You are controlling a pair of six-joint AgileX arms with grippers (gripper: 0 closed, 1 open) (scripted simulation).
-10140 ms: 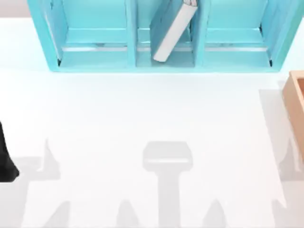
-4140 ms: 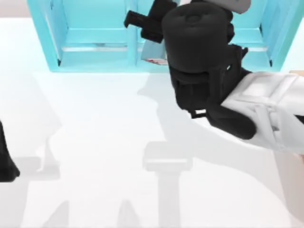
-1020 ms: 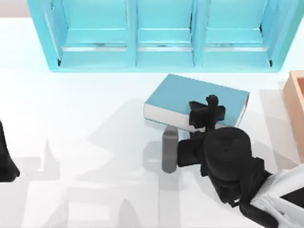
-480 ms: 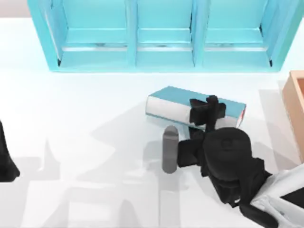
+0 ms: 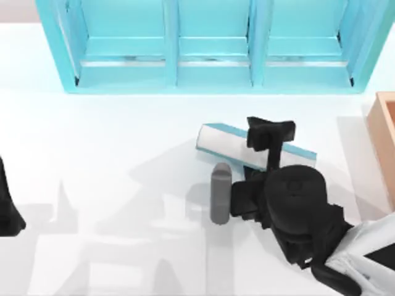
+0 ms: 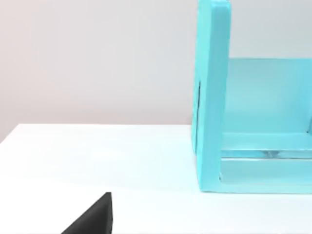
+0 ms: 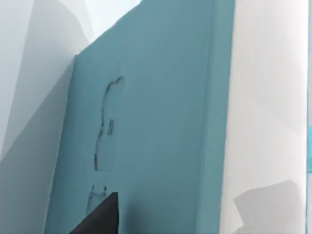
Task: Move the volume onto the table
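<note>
Two fingers of right tool (image 5: 270, 137) clamping volume (image 5: 231, 143), on edge

A teal-blue shelf unit (image 5: 210, 46) with three open compartments stands along the far edge in the top view. A tan wooden box (image 5: 384, 145) sits at the right edge, near the shelf unit's right end

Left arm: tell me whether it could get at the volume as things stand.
Probably not easily. The left arm sits at the table's far left edge, while the volume lies right of centre under the right gripper. Nothing lies on the bare table between them, but the right arm crowds the volume.
</note>
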